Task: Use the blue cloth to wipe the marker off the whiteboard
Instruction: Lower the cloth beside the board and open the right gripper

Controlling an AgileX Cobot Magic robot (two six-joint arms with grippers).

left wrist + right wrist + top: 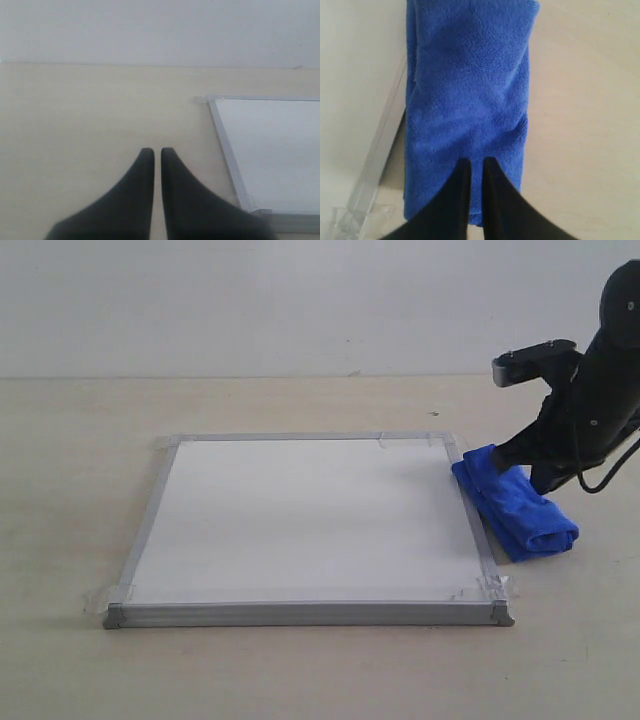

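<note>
Whiteboard (300,520) lying flat on the pale counter (80,460), its silver frame (300,613) square to the near counter edge and clear tape (485,588) at the corners; the board face reads plain white in every view; bare counter lies open on the left, near and far sides of the board, with the white wall (250,300) behind, while the right side is taken up by the blue cloth (515,502) and the dark arm above it; the cloth lies folded lengthwise on the counter along the board's right edge, its far end touching the frame near the far right corner; the right hand (477,162) sits directly over the cloth at its far end, fingers (460,190) drawn together to a narrow slit, and they pinch no fabric; the left hand (157,152) hangs over bare counter off a corner of the board, apart from the frame, its fingers likewise nearly together and holding nothing.
</note>
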